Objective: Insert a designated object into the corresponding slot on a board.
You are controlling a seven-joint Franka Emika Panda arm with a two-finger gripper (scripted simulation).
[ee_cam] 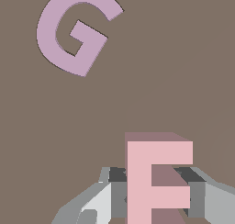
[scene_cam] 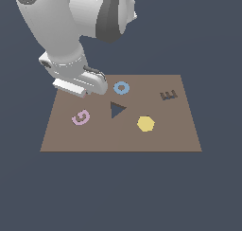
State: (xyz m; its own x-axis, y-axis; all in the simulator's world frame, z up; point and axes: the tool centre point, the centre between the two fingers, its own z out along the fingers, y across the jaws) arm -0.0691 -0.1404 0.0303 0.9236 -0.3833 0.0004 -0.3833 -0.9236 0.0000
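The light-pink E-shaped block (ee_cam: 156, 172) sits between my gripper's (ee_cam: 156, 193) two grey fingers (ee_cam: 117, 191), which press against its sides. Only part of the block shows in the wrist view. In the exterior view the gripper (scene_cam: 76, 89) hangs low over the far corner of the brown board (scene_cam: 165, 137) on the exterior view's left, and the arm's hand hides the block there. The dark brown E-shaped slot (scene_cam: 168, 95) lies near the far edge on the exterior view's right, well away from the gripper.
A lilac G-shaped block (scene_cam: 81, 117) (ee_cam: 73, 30) lies on the board close to the gripper. A dark triangle (scene_cam: 117, 109), a blue ring (scene_cam: 121, 88) and a yellow hexagon (scene_cam: 146, 123) occupy the board's middle.
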